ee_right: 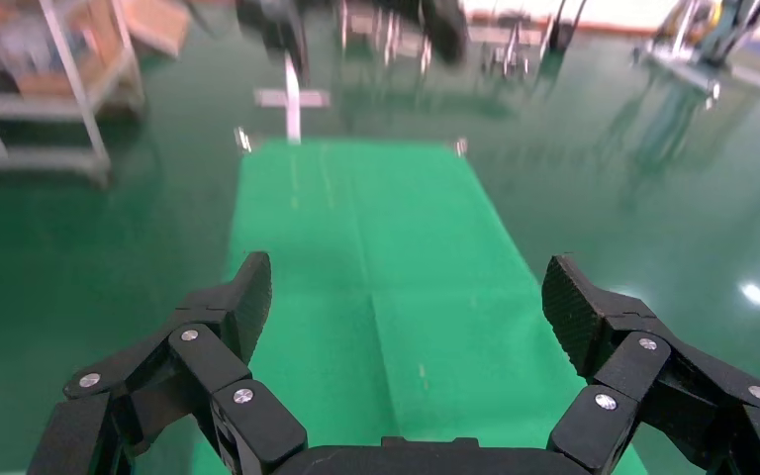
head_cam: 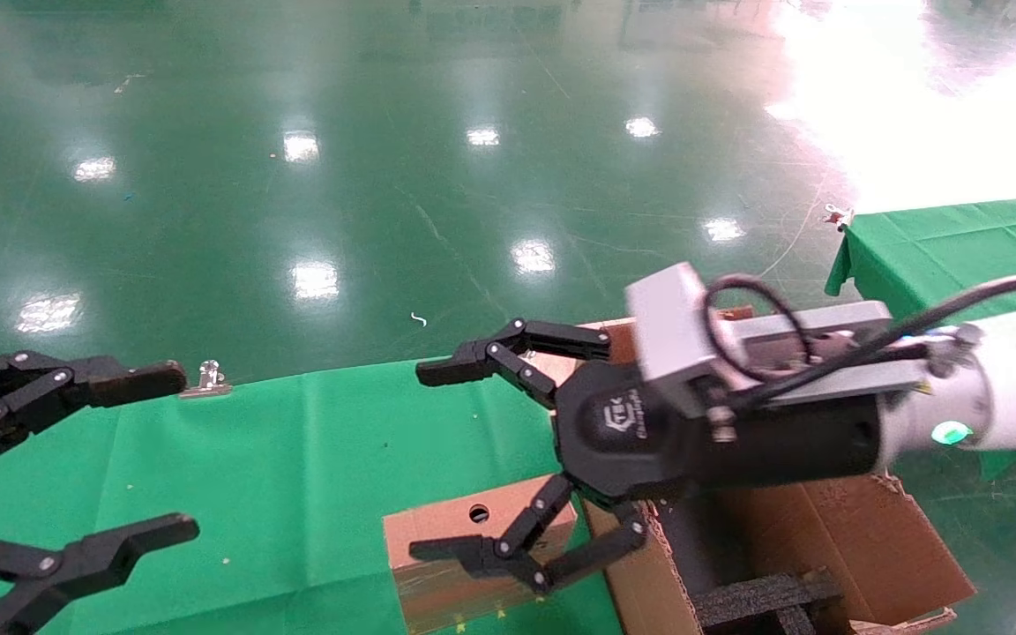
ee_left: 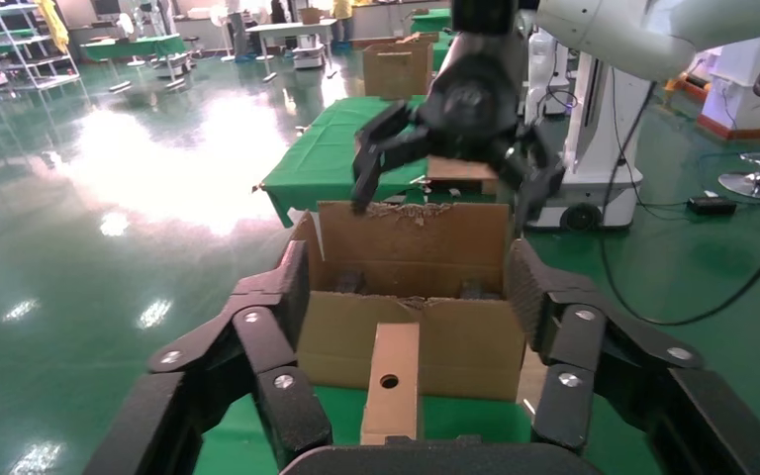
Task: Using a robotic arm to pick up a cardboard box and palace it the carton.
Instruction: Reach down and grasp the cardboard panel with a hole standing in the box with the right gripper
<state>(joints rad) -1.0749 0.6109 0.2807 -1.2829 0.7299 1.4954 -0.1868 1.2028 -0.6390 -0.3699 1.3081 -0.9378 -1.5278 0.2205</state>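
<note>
Two grippers, one small box, one large carton and one metal clip are on show over one of two green-draped counters. At the far left, the left gripper is all black, built of jointed link fingers studded with silver rivets; it hangs above the cloth with its fingers spread wide and nothing between them. Just past its upper fingertip, a small shiny metal clip pins the cloth at the counter's far edge. The cloth itself is plain bright green fabric, lightly creased along fold lines and speckled with a few pale crumbs. Further right lies the one cardboard box, flat, rectangular and brown, with a round hole punched in its upper face and a glossy strip of clear tape across the near part; it rests on the cloth with one end up against the carton's side wall. Above it hovers the right gripper, its black fingers splayed wide, one pair over the box and the other well above the cloth, gripping nothing. Its round black palm carries white lettering too small to read. A silver camera block with a looped black cable sits on top, and the white arm behind shows a glowing teal light. At the right stands the single carton, brown corrugated board with ragged, torn flaps and rough black foam inside.
</note>
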